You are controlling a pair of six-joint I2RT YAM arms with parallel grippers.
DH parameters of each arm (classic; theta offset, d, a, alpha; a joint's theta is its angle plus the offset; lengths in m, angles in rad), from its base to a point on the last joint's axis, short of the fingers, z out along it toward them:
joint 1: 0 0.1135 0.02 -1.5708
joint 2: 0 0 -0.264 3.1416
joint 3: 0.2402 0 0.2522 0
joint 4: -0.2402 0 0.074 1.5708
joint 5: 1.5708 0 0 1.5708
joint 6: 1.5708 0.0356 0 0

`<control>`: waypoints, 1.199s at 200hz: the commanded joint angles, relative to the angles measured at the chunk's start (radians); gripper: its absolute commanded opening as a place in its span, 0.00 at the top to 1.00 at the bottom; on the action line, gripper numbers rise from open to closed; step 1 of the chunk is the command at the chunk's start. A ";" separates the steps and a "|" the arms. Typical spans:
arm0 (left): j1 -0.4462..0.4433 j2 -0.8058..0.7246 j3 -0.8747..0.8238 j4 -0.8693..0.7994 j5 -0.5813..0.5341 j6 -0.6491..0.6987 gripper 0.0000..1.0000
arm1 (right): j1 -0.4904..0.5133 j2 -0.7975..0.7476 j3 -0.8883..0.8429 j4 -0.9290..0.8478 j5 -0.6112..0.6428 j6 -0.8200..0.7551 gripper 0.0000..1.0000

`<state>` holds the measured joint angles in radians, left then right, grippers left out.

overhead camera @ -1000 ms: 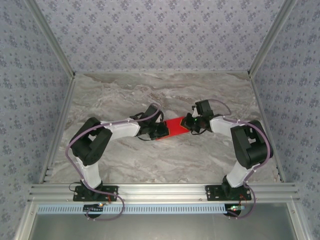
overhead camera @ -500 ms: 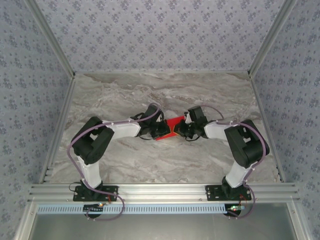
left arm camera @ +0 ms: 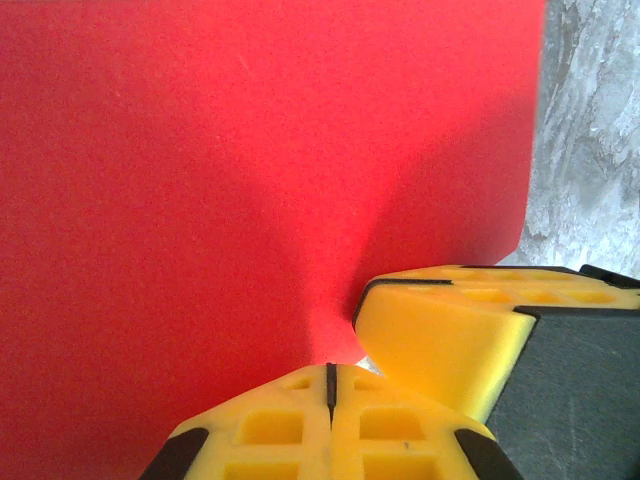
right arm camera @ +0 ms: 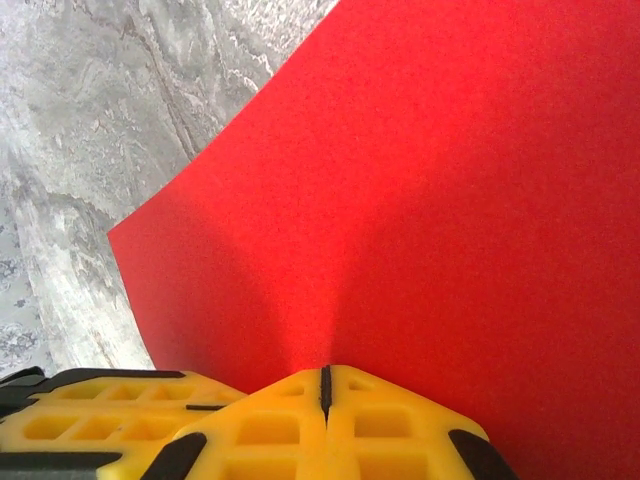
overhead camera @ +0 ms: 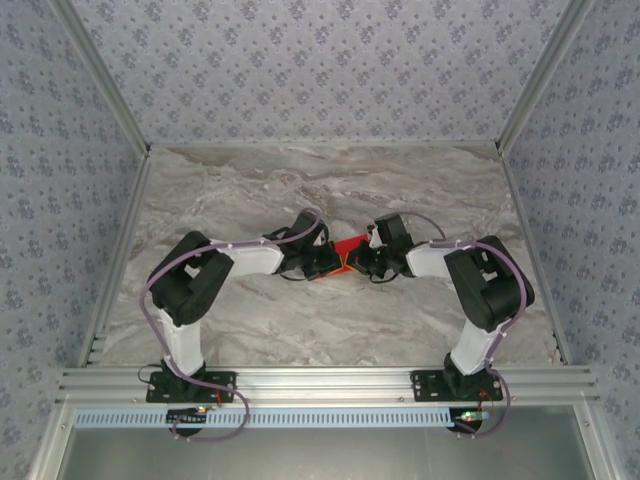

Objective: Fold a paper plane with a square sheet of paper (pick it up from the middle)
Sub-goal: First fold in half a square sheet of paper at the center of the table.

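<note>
In the top view the square sheet of paper (overhead camera: 348,246) sits near the middle of the marble table (overhead camera: 300,190), bunched into a small red patch between the two wrists. The left gripper (overhead camera: 328,262) comes at it from 9 o'clock and the right gripper (overhead camera: 362,262) from 3 o'clock, so the two heads almost meet over the sheet. From the left wrist camera, the left gripper (left arm camera: 330,370) has its yellow pads pressed together along a thin dark seam. The red sheet (left arm camera: 250,180) runs down into that seam in a shaded crease, so this pincer is clamped on the paper's near edge. Just beside it, at 4 o'clock in that view, one yellow finger of the right gripper (left arm camera: 445,325) lies against the same edge. Grey marble (left arm camera: 590,120) shows past the sheet's edge at 2 o'clock. From the right wrist camera the picture is mirrored. The right gripper (right arm camera: 323,378) has its pads together on the sheet (right arm camera: 450,200), and a soft fold rises from the seam toward 12 o'clock. A finger of the left gripper (right arm camera: 100,425) lies at 8 o'clock, touching or nearly touching the paper's edge. The table (right arm camera: 120,100) shows from 9 to 11 o'clock, beyond the sheet's curved edge and one corner.
</note>
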<state>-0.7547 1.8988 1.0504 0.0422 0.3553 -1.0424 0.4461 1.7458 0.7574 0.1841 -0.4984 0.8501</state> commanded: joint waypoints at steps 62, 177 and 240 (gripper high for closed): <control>-0.006 0.026 -0.007 0.004 0.019 -0.028 1.00 | 0.008 0.000 -0.024 0.004 -0.024 0.000 1.00; -0.006 0.051 0.000 -0.058 0.005 -0.042 1.00 | 0.014 0.025 -0.049 -0.001 0.000 -0.006 1.00; 0.014 0.075 0.006 -0.178 0.002 -0.045 1.00 | -0.045 0.007 -0.065 -0.056 0.069 -0.019 1.00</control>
<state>-0.7525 1.9339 1.0615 0.0212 0.3580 -1.0676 0.4454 1.7477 0.7288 0.1951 -0.5121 0.8490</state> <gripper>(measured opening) 0.061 0.043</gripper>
